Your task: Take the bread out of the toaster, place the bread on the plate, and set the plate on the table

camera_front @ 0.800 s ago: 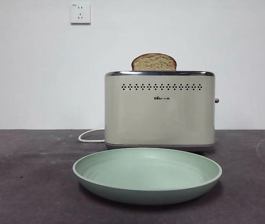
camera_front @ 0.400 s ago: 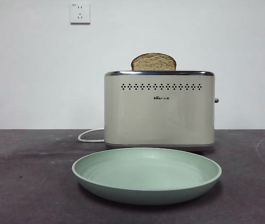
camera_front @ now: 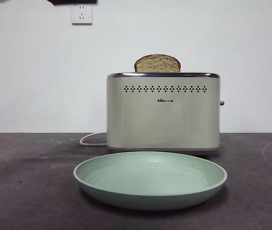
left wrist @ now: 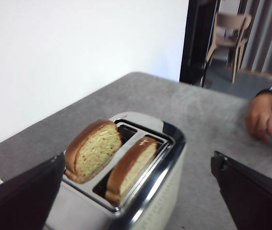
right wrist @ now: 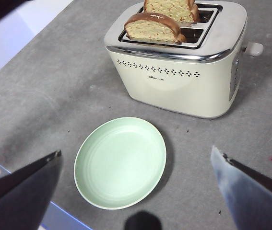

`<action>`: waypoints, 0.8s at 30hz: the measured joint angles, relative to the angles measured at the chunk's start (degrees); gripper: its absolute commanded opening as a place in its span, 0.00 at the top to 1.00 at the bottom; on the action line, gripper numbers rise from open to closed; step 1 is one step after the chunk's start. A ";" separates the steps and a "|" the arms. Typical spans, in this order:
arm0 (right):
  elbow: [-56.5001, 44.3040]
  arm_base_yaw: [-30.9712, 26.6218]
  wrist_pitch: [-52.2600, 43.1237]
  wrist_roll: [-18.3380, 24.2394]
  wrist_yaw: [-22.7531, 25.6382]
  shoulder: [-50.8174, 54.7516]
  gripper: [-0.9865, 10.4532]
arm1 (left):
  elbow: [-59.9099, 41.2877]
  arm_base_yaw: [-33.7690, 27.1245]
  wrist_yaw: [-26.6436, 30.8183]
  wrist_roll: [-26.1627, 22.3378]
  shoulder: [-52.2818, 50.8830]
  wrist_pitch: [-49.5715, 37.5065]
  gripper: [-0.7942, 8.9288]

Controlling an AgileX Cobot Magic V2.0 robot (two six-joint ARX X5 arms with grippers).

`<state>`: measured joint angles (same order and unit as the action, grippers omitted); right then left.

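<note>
The cream toaster (camera_front: 163,115) stands at the middle of the table (camera_front: 25,191), with two slices in its slots. The bread (left wrist: 93,151) is the taller slice, in the slot nearer the wall; its domed top (camera_front: 157,63) pokes above the chrome rim. The second slice (left wrist: 132,167) sits lower in the other slot. In front of the toaster lies the mint-green plate (camera_front: 150,179), with nothing on it. My left gripper (left wrist: 137,155) hovers open above and beside the toaster. My right gripper (right wrist: 136,150) hangs open high over the plate (right wrist: 120,163).
A white cord (camera_front: 90,139) runs from the toaster's left side. A black arm tip (camera_front: 71,2) shows at the top left of the front view. A person's hand (left wrist: 260,115) rests at the table's far end. The toaster's lever (right wrist: 254,48) sticks out of its right side.
A black arm tip has come into the front view at the top left edge. Toaster, bread and plate have stayed put.
</note>
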<state>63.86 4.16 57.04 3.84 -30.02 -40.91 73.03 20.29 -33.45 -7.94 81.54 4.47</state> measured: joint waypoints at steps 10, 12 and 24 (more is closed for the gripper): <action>0.00 0.00 1.01 0.00 0.02 -0.02 0.36 | 8.26 4.39 3.58 -6.71 16.28 -0.28 0.31; 0.00 0.00 1.33 0.00 0.02 -0.02 0.36 | 8.41 5.14 4.37 -7.72 17.90 -1.25 0.31; 0.00 0.00 1.75 0.00 0.02 -0.39 0.36 | 8.44 7.45 9.40 -10.97 21.14 -2.95 0.62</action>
<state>63.86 4.16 58.78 3.84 -30.00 -41.30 81.47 27.75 -24.05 -18.92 102.67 1.52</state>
